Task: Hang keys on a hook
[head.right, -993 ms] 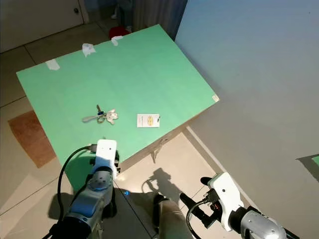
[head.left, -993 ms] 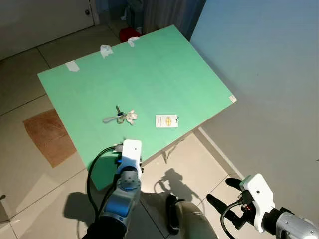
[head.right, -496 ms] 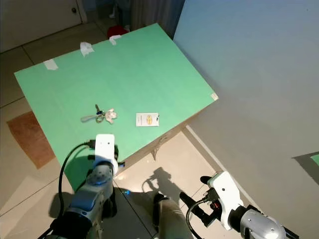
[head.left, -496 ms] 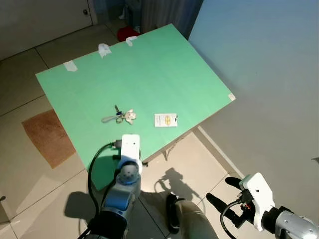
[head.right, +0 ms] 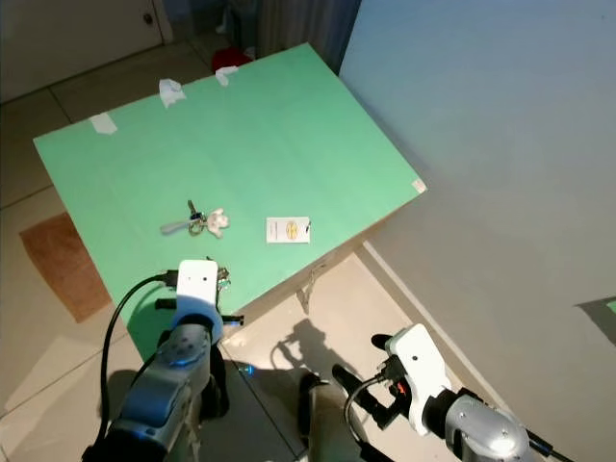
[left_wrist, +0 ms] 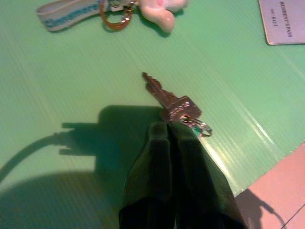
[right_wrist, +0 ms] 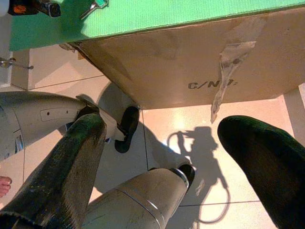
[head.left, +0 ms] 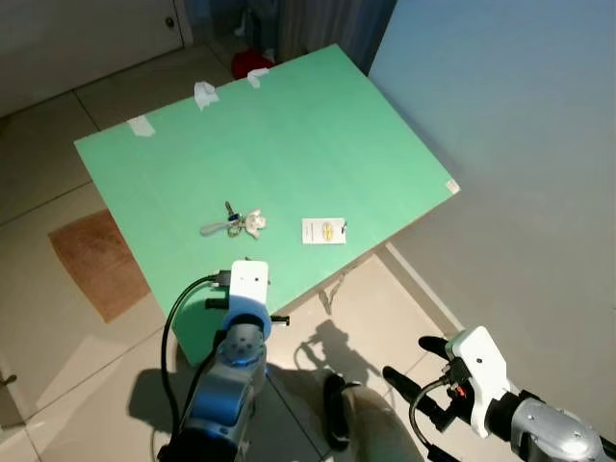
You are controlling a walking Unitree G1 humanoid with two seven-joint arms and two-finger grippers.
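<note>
The left gripper [left_wrist: 167, 125] sits low over the near edge of the green board [head.left: 308, 144]. Its two black fingers [left_wrist: 157, 157] are pressed together with no gap between them. The tips meet at the head of a silver key [left_wrist: 167, 98] with a small ring. The key is held above the board, blade pointing away from the gripper. The fingers hold the key at its head end.

Further in on the board lies a second bunch [head.left: 234, 224]: a strap, a brass ring and a pale soft charm. It is apart from the gripper and untouched. A white card [head.left: 323, 231] lies just beside that bunch, toward the robot's right, near the board's edge.

The right gripper [head.left: 423, 371] hangs low over the tiled floor [head.left: 385, 308], beside the board's near corner and well apart from the keys. Its fingers [right_wrist: 66, 167] are spread wide and hold nothing. The right wrist view looks between them at the brown cardboard side [right_wrist: 190, 57] under the board.
</note>
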